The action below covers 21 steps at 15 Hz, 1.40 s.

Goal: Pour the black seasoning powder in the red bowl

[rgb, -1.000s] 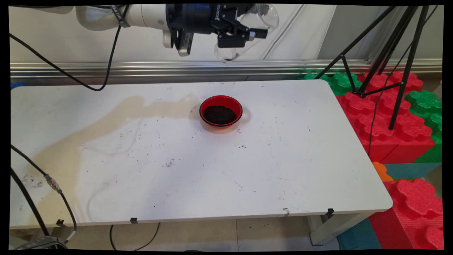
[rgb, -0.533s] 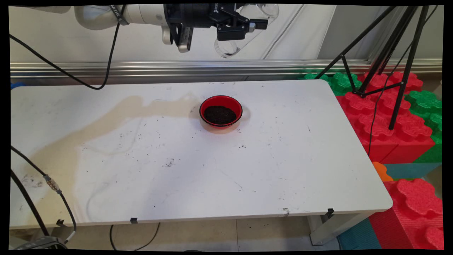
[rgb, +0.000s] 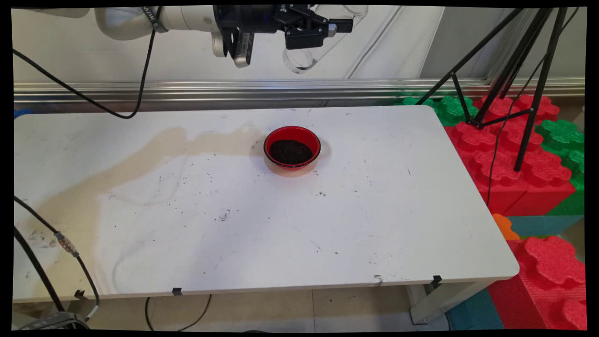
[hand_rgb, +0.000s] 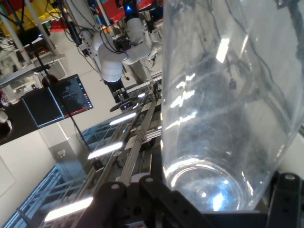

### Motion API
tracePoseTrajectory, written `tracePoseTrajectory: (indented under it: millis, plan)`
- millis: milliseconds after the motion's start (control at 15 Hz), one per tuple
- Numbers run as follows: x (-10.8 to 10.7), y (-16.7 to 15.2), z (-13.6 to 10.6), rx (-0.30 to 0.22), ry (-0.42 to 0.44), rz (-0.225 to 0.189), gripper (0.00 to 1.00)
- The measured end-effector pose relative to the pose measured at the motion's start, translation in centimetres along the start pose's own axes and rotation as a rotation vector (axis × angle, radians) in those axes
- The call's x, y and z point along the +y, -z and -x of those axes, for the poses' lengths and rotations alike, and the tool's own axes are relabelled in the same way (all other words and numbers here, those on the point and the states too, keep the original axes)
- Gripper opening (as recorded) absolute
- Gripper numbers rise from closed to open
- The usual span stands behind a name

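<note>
Arm stretched level along the top of the main view, high above the white table (rgb: 374,220), with the gripper (rgb: 323,32) pointing right. Its fingers are clamped on a clear plastic cup (rgb: 312,49), which is tipped over with its mouth down and to the left. In the hand view the cup (hand_rgb: 223,118) looks empty. Well below stands a red bowl (rgb: 292,149) of dark grains (rgb: 290,151).
</note>
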Motion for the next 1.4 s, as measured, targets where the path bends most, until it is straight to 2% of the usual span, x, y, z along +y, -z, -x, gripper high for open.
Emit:
tracePoseTrajectory:
  millis: [667, 1400]
  plan:
    - [0.2, 0.7, -0.8, 0.023, -0.083, 0.007, 0.00]
    - [-0.2, 1.3, -1.1, 0.035, -0.319, -0.038, 0.00]
